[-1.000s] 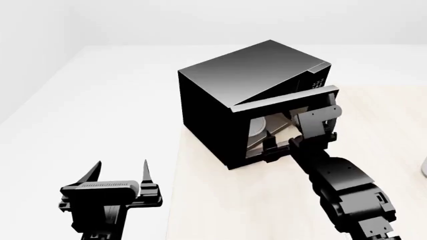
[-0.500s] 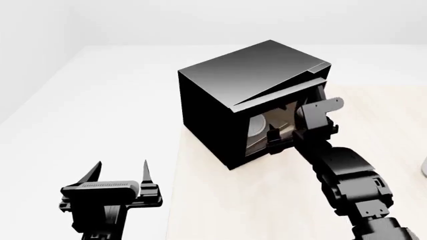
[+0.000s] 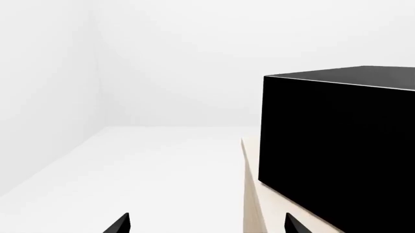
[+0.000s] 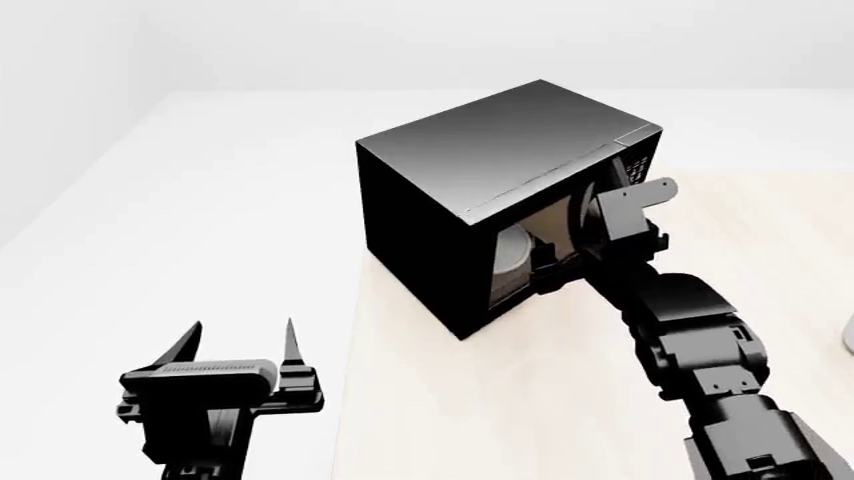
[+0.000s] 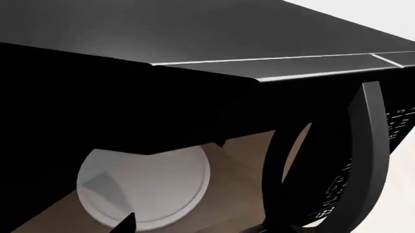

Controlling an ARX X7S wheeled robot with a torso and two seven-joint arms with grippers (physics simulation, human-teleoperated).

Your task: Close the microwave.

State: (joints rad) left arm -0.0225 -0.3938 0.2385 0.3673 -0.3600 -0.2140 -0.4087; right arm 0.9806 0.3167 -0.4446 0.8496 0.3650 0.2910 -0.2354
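The large black boxy microwave (image 4: 501, 200) sits on the pale wooden desk (image 4: 534, 400), its door nearly shut. The right tool (image 4: 567, 262) presses against the windowed door; its grip I cannot tell. The left tool (image 4: 243, 345) hangs released, well apart.

Pretty clearly a bare simulated test room, not a real kitchen: flat white walls (image 3: 194, 58) and floor (image 4: 200, 200), zero clutter, just a pale wood-toned tabletop (image 4: 534, 400) carrying a black microwave (image 4: 467, 170) with a white plate (image 5: 146, 187) inside.
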